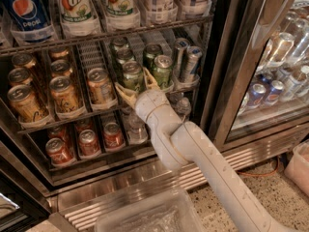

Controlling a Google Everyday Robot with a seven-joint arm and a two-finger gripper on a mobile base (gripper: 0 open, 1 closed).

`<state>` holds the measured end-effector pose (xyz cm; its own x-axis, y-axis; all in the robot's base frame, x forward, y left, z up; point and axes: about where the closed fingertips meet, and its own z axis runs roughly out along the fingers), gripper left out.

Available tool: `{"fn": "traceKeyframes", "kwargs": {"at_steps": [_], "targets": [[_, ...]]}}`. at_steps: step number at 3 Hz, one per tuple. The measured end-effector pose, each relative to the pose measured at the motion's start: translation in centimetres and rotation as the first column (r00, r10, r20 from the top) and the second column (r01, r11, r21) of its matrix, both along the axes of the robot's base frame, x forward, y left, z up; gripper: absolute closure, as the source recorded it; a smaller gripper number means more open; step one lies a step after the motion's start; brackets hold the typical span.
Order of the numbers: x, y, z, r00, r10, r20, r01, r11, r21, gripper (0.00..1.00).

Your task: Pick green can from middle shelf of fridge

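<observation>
The fridge (pixel 106 190) fills most of the view, its door open, its interior dark and its ribbed metal base running along the bottom. A second cooler with a shut glass door (pixel 270 76) stands at its right side. The robot's white arm (pixel 207 168) rises from the lower right corner of the view and reaches up and left to the middle shelf (pixel 91 57). That shelf is a wire rack with clear lane trays, and one lane near its centre is bare behind its front can. On the rack above, at its front edge, stand big soda bottles (pixel 75 4) with a blue Pepsi bottle (pixel 24 8) at the left end. The rack below holds red cans (pixel 88 141) toward its left end and water bottles (pixel 135 124) toward its right. A clear plastic bin (pixel 149 214) sits at the bottom edge of the view, in front of the base. On the middle shelf, orange-gold cans (pixel 63 93) stand in the lanes of the left half. Green cans fill two lanes right of the centre, and slim silver-blue cans (pixel 190 62) stand at the right end. The gripper (pixel 136 87) is at the shelf's front edge, at the left of the two green lanes. Its pale yellowish fingers (pixel 121 92) are spread apart, one on each side of the green can (pixel 132 75). That can stands upright as the front one in its lane, at the shelf's front edge. Whether the fingers touch it cannot be told. A second green can (pixel 162 69) stands just right of the right finger, at the front of the next lane.
</observation>
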<state>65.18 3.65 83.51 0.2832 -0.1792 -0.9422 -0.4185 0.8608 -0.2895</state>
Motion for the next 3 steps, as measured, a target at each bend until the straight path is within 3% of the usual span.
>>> {"fn": "traceKeyframes", "kwargs": {"at_steps": [2,3], "targets": [[1.2,-0.2,0.0,1.0000,0.001,0.003,-0.001,1.000,-0.005,0.76],[0.2,-0.9,0.2,0.9997,0.018,0.014,-0.018,1.000,0.016,0.99]]}}
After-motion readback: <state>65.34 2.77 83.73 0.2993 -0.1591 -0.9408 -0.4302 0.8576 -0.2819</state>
